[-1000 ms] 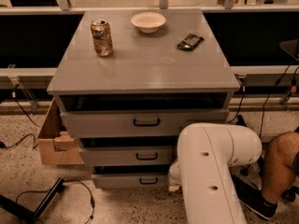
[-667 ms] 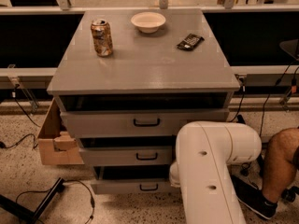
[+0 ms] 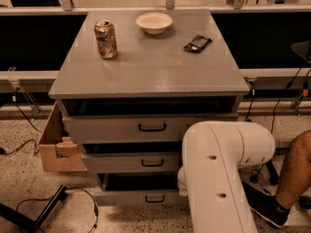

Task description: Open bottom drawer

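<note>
1. Camera view: the bottom drawer [image 3: 126,198], the lowest and narrowest of three under the counter [image 3: 155,72], stood part-way out. A dark gap showed above its front, so I judged the pull half done.
2. My arm [image 3: 218,178] hung low at the drawer's right end and hid my claw beside that front. I could not tell its grip.
3. The can [image 3: 106,39] and bowl [image 3: 154,23] sat up top, clear of this job.

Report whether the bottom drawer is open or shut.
Partly open: bottom drawer juts forward, dark gap above; gripper hidden behind arm.
</note>
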`<state>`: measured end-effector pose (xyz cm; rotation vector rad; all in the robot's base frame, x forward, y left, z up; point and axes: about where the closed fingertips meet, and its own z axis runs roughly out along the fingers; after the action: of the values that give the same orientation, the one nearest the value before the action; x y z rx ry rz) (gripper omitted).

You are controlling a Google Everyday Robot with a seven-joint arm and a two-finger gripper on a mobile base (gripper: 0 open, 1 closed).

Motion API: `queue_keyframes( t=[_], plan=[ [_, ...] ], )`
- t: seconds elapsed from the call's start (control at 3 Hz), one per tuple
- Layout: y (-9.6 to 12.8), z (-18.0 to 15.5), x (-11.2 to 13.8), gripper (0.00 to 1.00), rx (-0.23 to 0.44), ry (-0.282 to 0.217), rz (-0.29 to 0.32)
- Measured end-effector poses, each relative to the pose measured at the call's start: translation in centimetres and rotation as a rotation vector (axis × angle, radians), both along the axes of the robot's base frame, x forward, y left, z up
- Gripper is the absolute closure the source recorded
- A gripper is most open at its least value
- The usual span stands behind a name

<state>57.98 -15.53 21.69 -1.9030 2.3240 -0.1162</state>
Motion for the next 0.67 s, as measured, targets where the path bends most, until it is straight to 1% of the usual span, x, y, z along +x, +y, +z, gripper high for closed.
queue_keyframes(
  t=[0.33, 0.67],
  plan=[
    [0.01, -0.17, -0.16, 0.17, 0.0, 0.003, 0.0],
    [0.03, -0.28, -0.26, 0.0, 0.0, 0.005, 0.001]
  ],
)
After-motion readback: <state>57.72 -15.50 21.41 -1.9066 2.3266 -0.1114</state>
